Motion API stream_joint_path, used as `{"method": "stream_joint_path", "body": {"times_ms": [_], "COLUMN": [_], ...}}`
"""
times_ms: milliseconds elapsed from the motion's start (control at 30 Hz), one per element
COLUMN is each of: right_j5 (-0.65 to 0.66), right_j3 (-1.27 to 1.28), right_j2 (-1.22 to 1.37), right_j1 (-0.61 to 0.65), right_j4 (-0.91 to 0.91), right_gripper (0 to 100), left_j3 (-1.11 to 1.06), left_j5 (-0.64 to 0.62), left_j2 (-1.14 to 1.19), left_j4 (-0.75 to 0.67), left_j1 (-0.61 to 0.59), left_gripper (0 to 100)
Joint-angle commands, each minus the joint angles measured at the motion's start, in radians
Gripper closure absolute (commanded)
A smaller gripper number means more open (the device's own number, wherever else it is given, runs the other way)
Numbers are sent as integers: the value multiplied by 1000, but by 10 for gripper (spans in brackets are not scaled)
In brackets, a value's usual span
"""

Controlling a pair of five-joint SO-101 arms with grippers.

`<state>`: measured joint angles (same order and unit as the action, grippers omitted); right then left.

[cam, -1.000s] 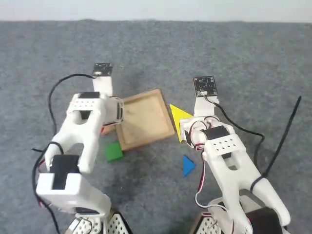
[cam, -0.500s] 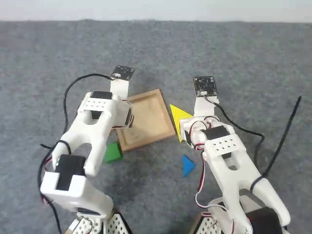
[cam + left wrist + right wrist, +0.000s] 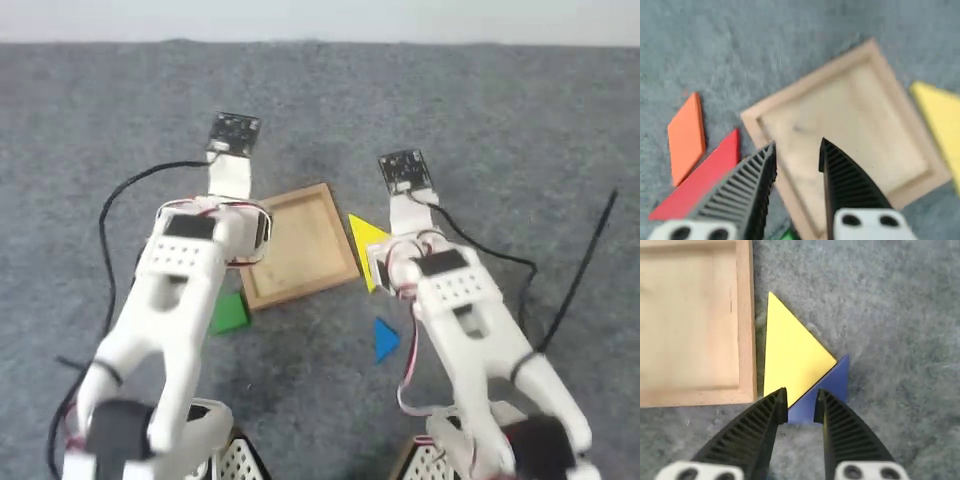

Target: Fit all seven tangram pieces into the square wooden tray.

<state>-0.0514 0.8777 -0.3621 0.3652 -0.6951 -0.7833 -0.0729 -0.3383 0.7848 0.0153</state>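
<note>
Since prev. frames the left arm has swung sideways along the tray's edge, and the right arm has edged toward the tray.

Left gripper (image 3: 797,144): jaws a little apart, nothing held, over the tray (image 3: 305,245) near one corner.

Right gripper (image 3: 801,392): jaws slightly apart, empty, above the spot where the yellow triangle (image 3: 790,365) touches the dark blue triangle (image 3: 827,385).

Progress: approx. nil. Visible tray floor is bare, and all pcs seen lie on the tabletop (image 3: 500,120).
- Yellow triangle: just beside the tray rim.
- Orange parallelogram (image 3: 686,137) and red triangle (image 3: 700,185): off the opposite side.
- Green piece (image 3: 230,312) and blue piece (image 3: 385,340): nearer the arm bases.

Obstruction: the touching triangles may shift together.
</note>
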Motion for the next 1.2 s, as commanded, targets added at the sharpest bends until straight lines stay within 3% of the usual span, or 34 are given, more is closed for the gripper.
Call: {"method": "stream_joint_path", "body": {"times_ms": [0,133,367,500,567,667,1167], "right_j5": [21,23,94,126,158,187,224], "right_j3": [-252,-390,-460,-499,-500,-503,-502], "right_j2": [225,380,423,473,516,564,582], "right_j1": [-24,-19,15,50,70,79,38], "right_j4": [-99,-174,-171,-160,-157,-156,-166], "right_gripper": [886,885,856,758,732,721,720], "left_j3": [-13,35,211,355,450,513,303], "left_j5": [-133,-258,-267,-316,-307,-301,-256], "left_j2": [-129,-118,172,446,503,509,310], "left_j4": [-100,-146,-250,-222,-107,12,-150], "left_j1": [14,-20,-48,-57,-77,-78,-83], "left_gripper": [859,859,858,863,863,863,863]}}
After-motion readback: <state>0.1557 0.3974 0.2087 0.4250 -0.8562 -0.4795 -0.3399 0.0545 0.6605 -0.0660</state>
